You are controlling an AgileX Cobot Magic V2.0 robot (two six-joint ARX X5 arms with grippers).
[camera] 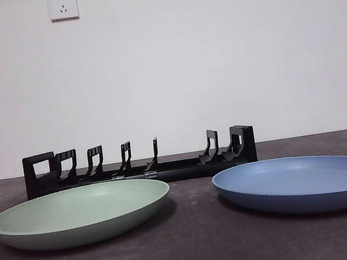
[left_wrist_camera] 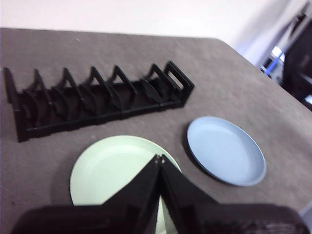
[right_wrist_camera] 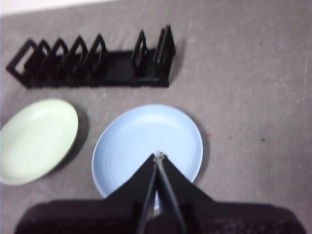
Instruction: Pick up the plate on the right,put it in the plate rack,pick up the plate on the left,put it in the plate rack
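While no arm showed in the front view, the plate rack (camera: 141,163) stood at the back of the dark table (camera: 197,249), long, low and black, with blocky ends and upright slotted dividers in a row, a wider gap between the fourth divider and the right pair. At seven o'clock from it lay the green plate (camera: 80,214), at five o'clock the blue plate (camera: 304,183), both flat, apart from each other, with bare table between and before them; the blue plate's rim ran off the picture's edge. In the left wrist view, the left gripper (left_wrist_camera: 159,159) hung with jaws pressed together, empty, above the green plate (left_wrist_camera: 112,168); the blue plate (left_wrist_camera: 226,149) lay just beside it, the rack (left_wrist_camera: 95,100) beyond, open table toward the far edge. In the right wrist view, the right gripper (right_wrist_camera: 159,155) was likewise closed on nothing, over the blue plate (right_wrist_camera: 146,141), the green plate (right_wrist_camera: 36,139) at nine o'clock of it and the rack (right_wrist_camera: 95,61) behind.
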